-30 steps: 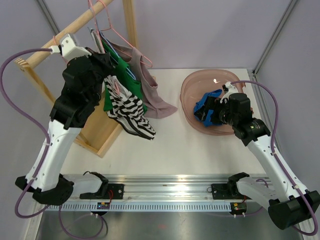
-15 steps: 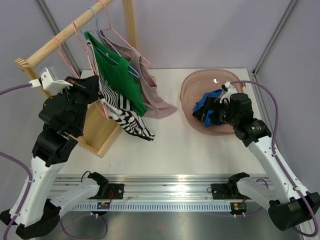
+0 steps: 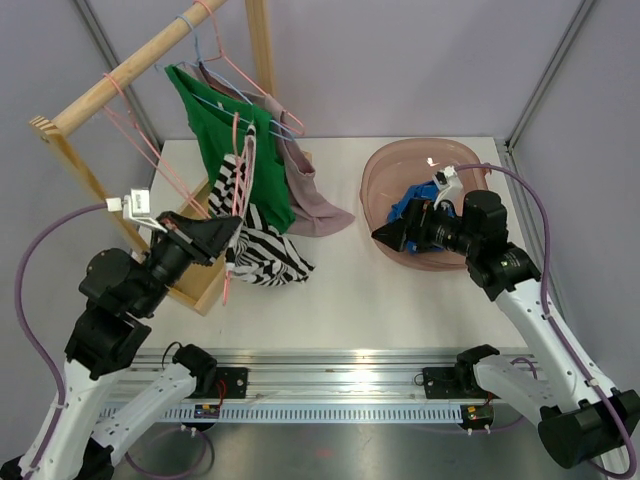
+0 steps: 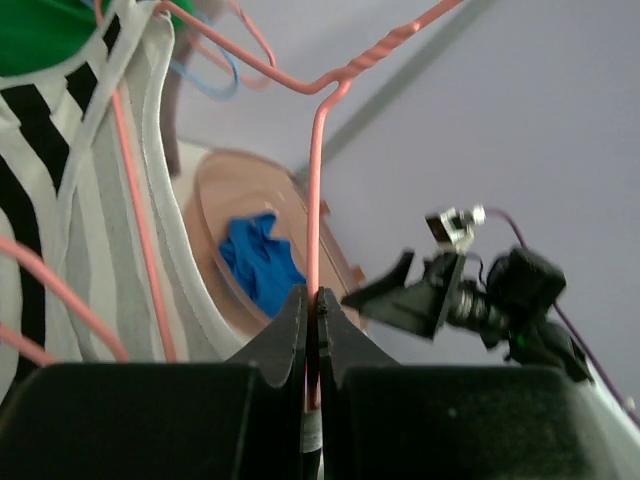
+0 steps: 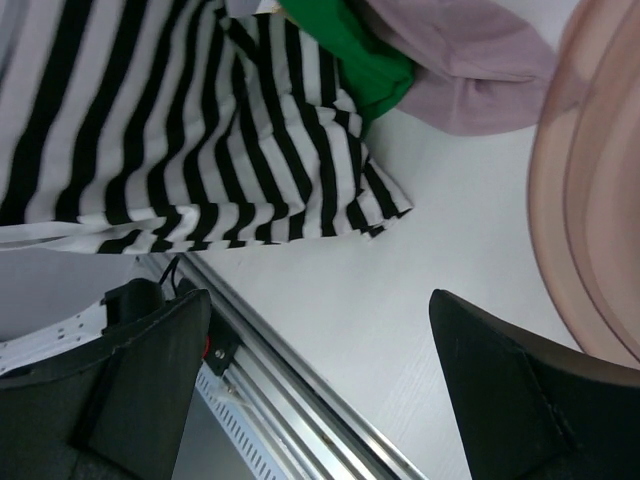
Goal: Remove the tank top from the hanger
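**A:** What do we see on our left?

**B:** Our left gripper (image 3: 222, 238) is clamped tight on the wire of the pink hanger (image 3: 239, 165), away from the wooden rail (image 3: 120, 70). The striped tank top (image 3: 262, 255) is draped on that hanger, its lower part bunched on the table (image 3: 350, 290).

**A:** And to the right?

**B:** Our right gripper (image 3: 390, 235) hovers with jaws spread wide, holding nothing, over the left rim of the pink basin (image 3: 385, 160), beside the blue cloth (image 3: 408, 208).

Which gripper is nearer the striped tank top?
Left. The left gripper grips the pink hanger carrying the striped tank top; the right gripper hangs open across the table by the pink basin.
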